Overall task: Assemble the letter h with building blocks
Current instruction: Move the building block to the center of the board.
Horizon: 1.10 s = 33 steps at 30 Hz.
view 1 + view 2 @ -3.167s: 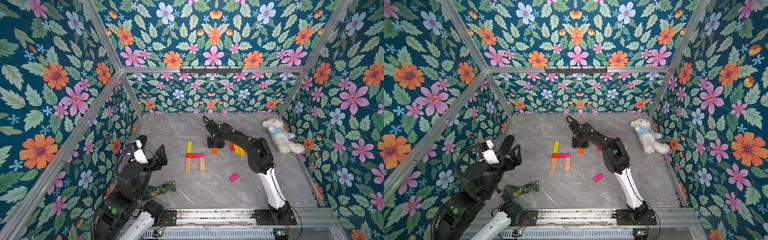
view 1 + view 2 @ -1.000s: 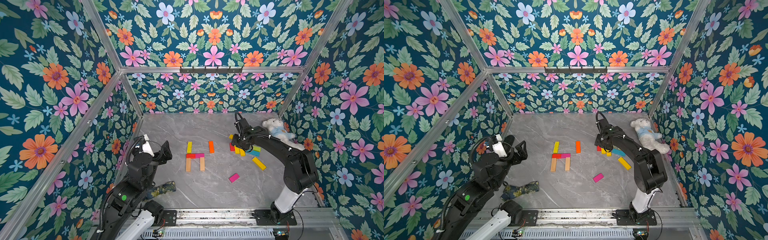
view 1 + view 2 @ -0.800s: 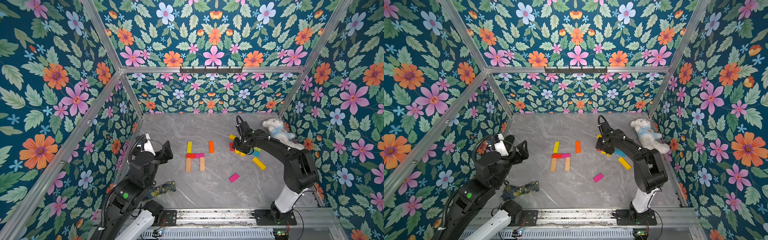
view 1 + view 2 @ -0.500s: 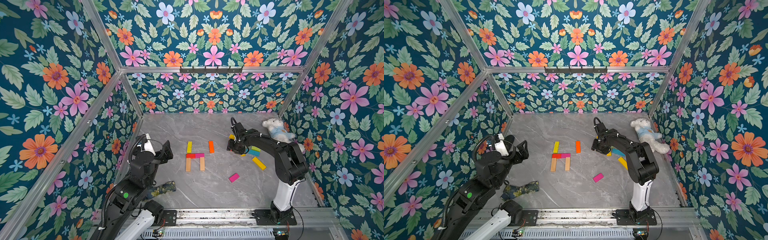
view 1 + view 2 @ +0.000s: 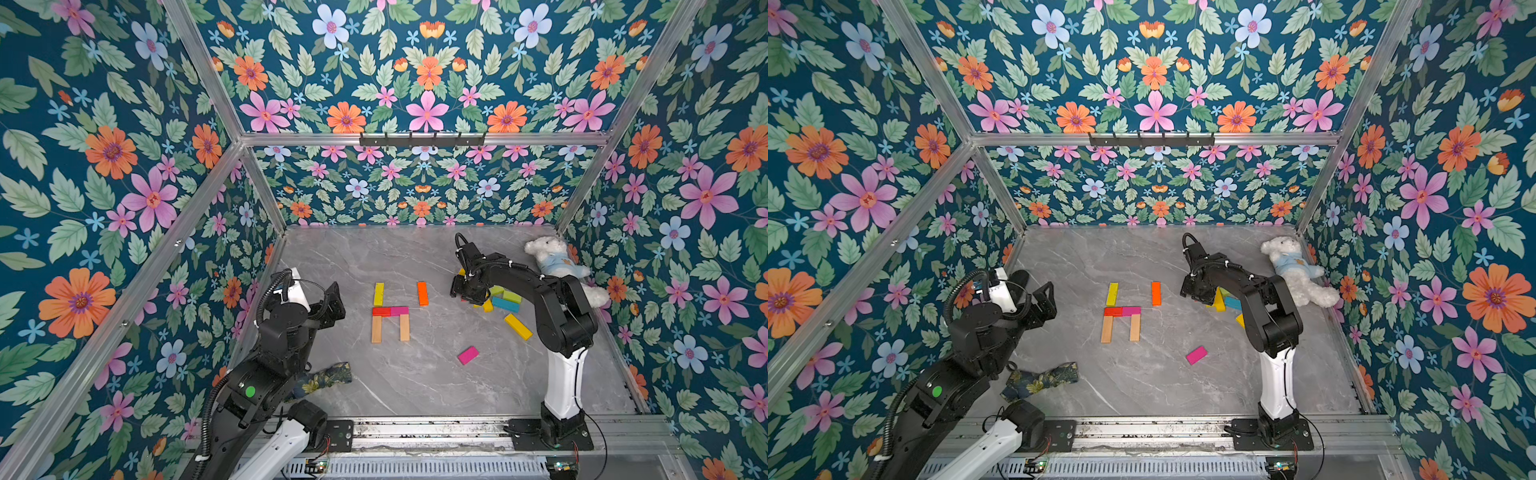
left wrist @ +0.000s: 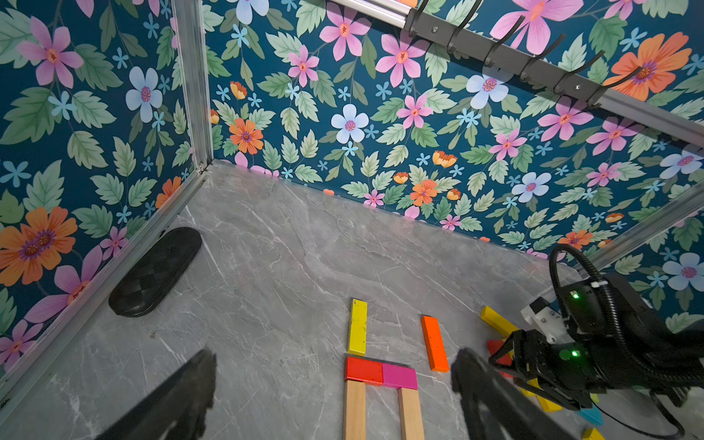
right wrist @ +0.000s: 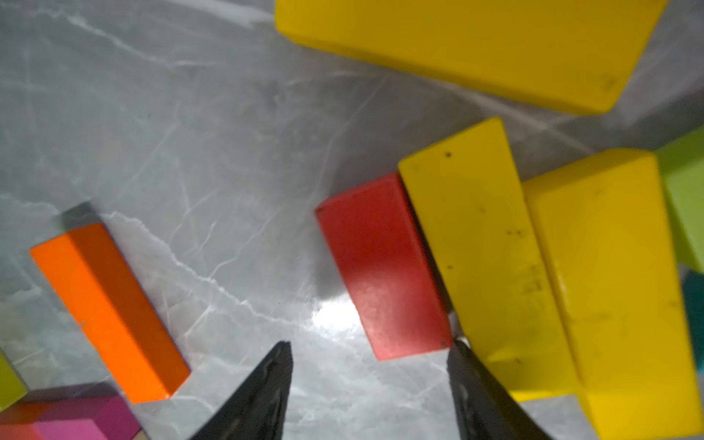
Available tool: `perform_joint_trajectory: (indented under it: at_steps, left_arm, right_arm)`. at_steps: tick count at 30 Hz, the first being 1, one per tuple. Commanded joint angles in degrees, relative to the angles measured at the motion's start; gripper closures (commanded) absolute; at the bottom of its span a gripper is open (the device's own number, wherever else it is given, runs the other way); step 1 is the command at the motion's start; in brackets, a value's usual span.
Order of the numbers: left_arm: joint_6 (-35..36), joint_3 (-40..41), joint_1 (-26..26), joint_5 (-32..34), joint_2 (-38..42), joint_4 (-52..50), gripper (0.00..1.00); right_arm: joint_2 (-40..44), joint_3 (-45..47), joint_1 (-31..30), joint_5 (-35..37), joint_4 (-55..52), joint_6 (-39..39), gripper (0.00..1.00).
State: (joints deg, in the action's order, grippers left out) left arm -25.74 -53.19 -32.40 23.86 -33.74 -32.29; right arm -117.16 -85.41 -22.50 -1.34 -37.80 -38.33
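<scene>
Your right gripper (image 7: 369, 343) stands released, a red block (image 7: 381, 263) just ahead of its tips; your left gripper (image 6: 333, 354) gapes empty.

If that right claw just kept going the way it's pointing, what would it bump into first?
Most likely the red block, lying just ahead of the right claw, inside its open span; depth is unclear.
</scene>
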Motion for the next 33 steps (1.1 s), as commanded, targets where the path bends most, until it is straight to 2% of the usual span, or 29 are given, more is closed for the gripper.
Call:
perform_joint_trajectory:
  at_steps: [1, 4, 8, 11, 17, 20, 23, 28, 31, 33]
  left_arm:
    - [0.16, -0.07, -0.02, 0.45, 0.16, -0.01, 0.0]
    - [0.15, 0.16, -0.03, 0.57, 0.25, -0.05, 0.01]
    - [0.07, 0.28, -0.03, 0.58, 0.43, -0.05, 0.01]
    - [0.07, 0.37, 0.02, 0.83, 0.6, -0.05, 0.0]
    - [-0.02, 0.54, -0.03, 0.59, 0.78, -0.05, 0.0]
    - [-0.02, 0.54, -0.03, 0.49, 1.03, 0.12, 0.0]
    - [-0.04, 0.55, -0.02, 0.29, 1.22, 0.21, 0.0]
    - [-0.1, 0.63, -0.03, -0.44, 1.78, 0.04, 0.01]
    - [-0.45, 0.78, -0.03, -1.32, 1.94, 0.13, 0.01]
    - [-0.59, 0.81, -0.03, -2.17, 1.93, 0.21, 0.0]
  right_arm:
    - [-1.87, -3.09, 0.08, 4.13, -3.52, 2.26, 0.32]
    - [-4.79, -6.76, -0.58, 6.0, -6.79, 5.24, 0.33]
    - [-8.17, -12.38, -2.85, 11.34, -11.79, 9.65, 0.39]
    - [-9.69, -14.5, -3.78, 12.83, -13.71, 11.57, 0.42]
    - [-9.29, -12.72, -5.14, 11.6, -13.04, 12.61, 0.68]
    - [-6.64, -9.96, -7.31, 11.72, -11.1, 13.71, 0.76]
    - [-3.74, -7.86, -9.87, 10.57, -10.65, 11.73, 0.79]
    - [2.26, -1.91, -13.62, 7.61, -8.01, 2.78, 0.77]
    - [4.56, 1.64, -14.88, 3.88, -4.2, -4.27, 0.42]
    - [5.73, 3.48, -15.47, 1.78, -1.2, -7.16, 0.37]
